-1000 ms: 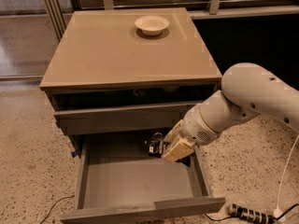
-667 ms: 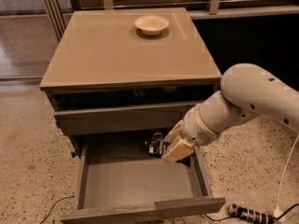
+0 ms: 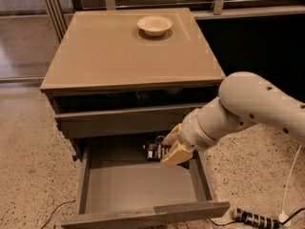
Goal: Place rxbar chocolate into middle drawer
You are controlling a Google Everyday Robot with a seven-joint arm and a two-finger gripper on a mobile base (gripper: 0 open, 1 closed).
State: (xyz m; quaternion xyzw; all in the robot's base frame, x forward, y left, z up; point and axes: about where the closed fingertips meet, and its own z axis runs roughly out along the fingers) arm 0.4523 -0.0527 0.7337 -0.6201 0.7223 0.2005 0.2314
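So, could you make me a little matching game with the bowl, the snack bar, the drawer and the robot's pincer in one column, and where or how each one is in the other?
Things:
1. white bowl
2. rxbar chocolate
3. drawer
4. pincer

Places or states:
A. pulled wide open
B. on the cabinet top, far side
C. on the arm, reaching into the drawer's back right
D. dark wrapper, just left of the pincer's tip

Pairs: 1-B, 2-D, 3-A, 4-C
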